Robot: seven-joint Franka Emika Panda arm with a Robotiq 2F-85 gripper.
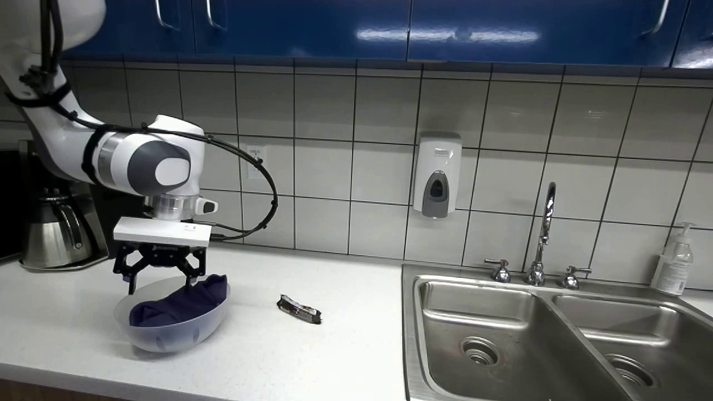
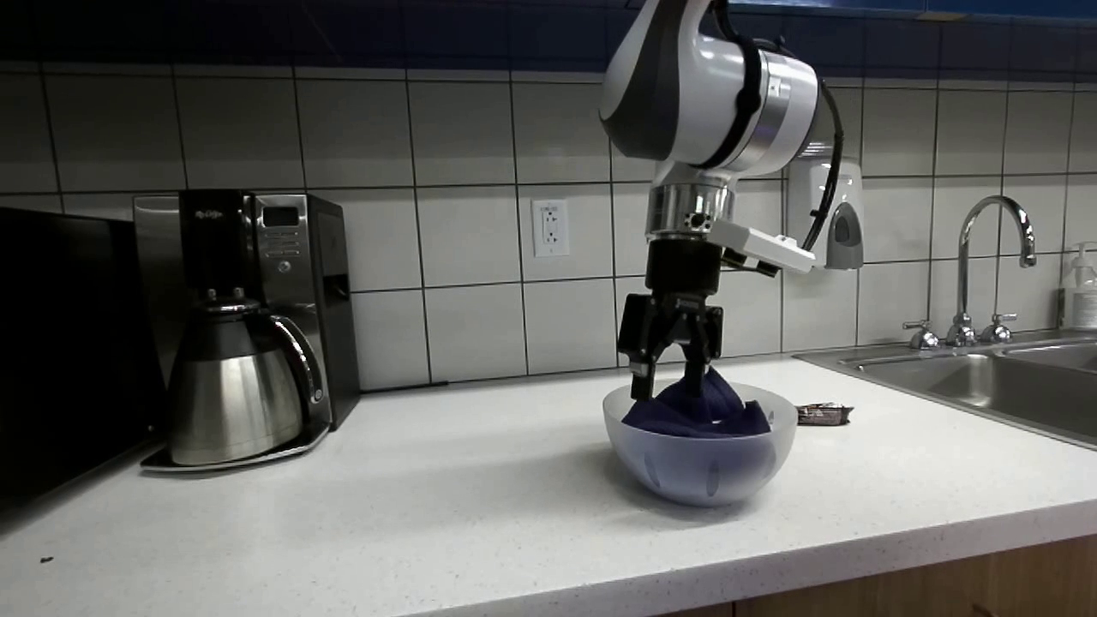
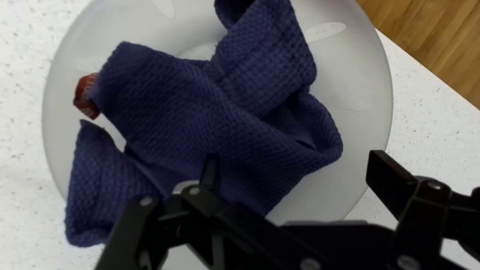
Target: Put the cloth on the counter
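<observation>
Hanging wide-jawed in an exterior view, your one gripper (image 1: 160,283) is at one bowl (image 1: 172,338) with one blue cloth (image 1: 186,303) inside, near one wrapped bar (image 1: 299,309) on the white counter (image 1: 334,356). In an exterior view, you have one coffee maker (image 2: 290,287), one outlet (image 2: 550,228), a tiled wall (image 2: 467,236). In the wrist view, the cloth partly hides one red wrapper (image 3: 86,96).

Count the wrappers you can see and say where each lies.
2. A dark wrapper lies on the counter between the bowl and the sink; a red wrapper is inside the bowl, partly hidden by the cloth. The cloth may hide more.
</observation>
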